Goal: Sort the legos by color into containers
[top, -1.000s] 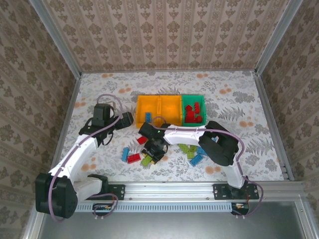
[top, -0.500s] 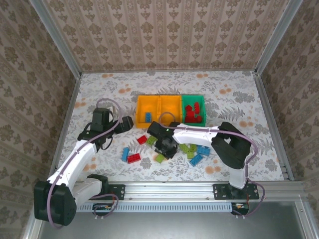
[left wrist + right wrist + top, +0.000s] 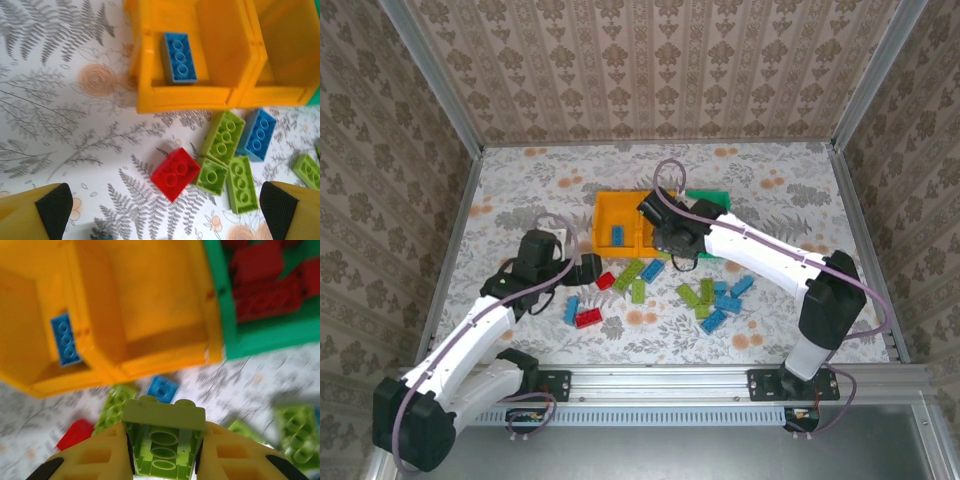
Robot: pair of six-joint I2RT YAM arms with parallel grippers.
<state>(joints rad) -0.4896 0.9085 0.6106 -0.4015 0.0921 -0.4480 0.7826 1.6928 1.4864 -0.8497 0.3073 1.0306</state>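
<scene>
While right tool (image 3: 164,452) grips lime lego (image 3: 163,415), middle bin (image 3: 165,357) rim just ahead

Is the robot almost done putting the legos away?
Not yet. Done: several red bricks lie in the green bin, and one blue brick lies in the left orange bin. In hand: the right claw grips a lime green brick near the middle orange bin, which looks empty. Left: many loose bricks on the table; the left claw is open.
</scene>
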